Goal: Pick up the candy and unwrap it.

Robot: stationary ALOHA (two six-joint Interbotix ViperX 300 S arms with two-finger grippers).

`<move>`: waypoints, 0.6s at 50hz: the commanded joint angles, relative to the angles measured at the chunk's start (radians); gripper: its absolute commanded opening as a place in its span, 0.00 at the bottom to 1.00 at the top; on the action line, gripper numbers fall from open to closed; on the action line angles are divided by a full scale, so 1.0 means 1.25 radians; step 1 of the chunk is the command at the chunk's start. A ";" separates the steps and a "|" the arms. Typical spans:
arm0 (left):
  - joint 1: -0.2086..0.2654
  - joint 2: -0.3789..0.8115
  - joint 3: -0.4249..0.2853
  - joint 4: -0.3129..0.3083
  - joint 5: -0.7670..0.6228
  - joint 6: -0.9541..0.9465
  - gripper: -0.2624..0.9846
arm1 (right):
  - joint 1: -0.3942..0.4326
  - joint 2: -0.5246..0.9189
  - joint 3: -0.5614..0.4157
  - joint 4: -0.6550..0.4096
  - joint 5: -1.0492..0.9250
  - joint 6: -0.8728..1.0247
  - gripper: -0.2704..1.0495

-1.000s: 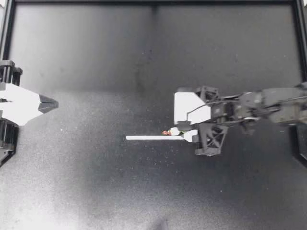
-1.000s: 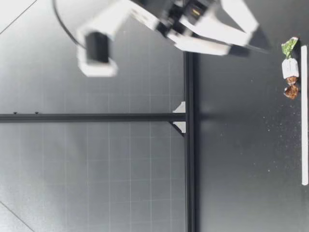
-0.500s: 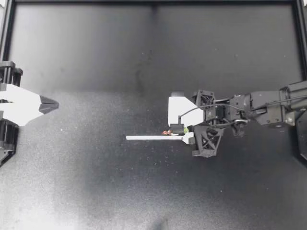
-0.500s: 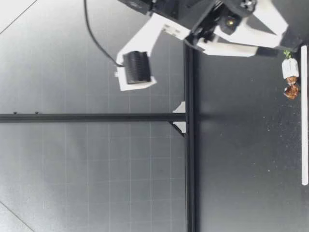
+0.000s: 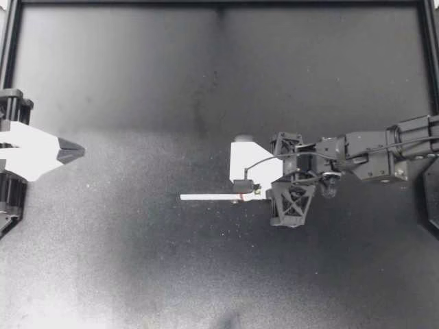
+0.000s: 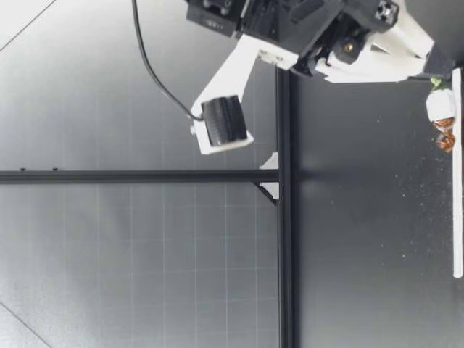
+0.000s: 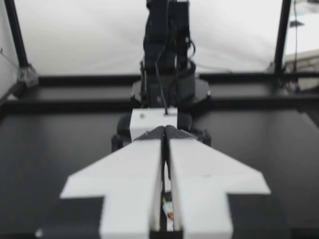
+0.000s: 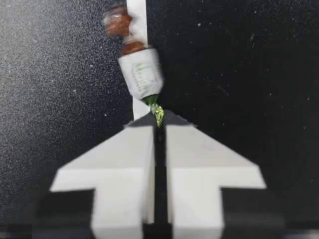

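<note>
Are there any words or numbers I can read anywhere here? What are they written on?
Candy, white part of the wrapper: faint marks, too blurred to read.
White strip: nothing written on it.
Nothing else here shows any word, number or sign that can be read.
</note>
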 commanded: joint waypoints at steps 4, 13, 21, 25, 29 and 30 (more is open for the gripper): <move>0.001 0.037 -0.001 0.000 0.000 -0.006 0.11 | -0.007 -0.025 -0.018 -0.002 0.006 0.000 0.07; 0.001 0.115 -0.013 0.000 -0.010 0.000 0.14 | -0.007 -0.088 -0.043 0.011 0.010 0.015 0.07; 0.001 0.188 -0.022 0.000 -0.037 0.010 0.24 | -0.007 -0.142 -0.067 0.015 0.018 0.054 0.07; 0.001 0.218 -0.023 0.000 -0.066 0.015 0.33 | -0.007 -0.163 -0.075 0.015 0.025 0.071 0.07; 0.000 0.254 -0.027 0.000 -0.106 0.025 0.46 | -0.007 -0.182 -0.090 0.020 0.033 0.097 0.07; 0.001 0.263 -0.028 0.000 -0.113 0.027 0.49 | -0.007 -0.185 -0.093 0.022 0.036 0.103 0.07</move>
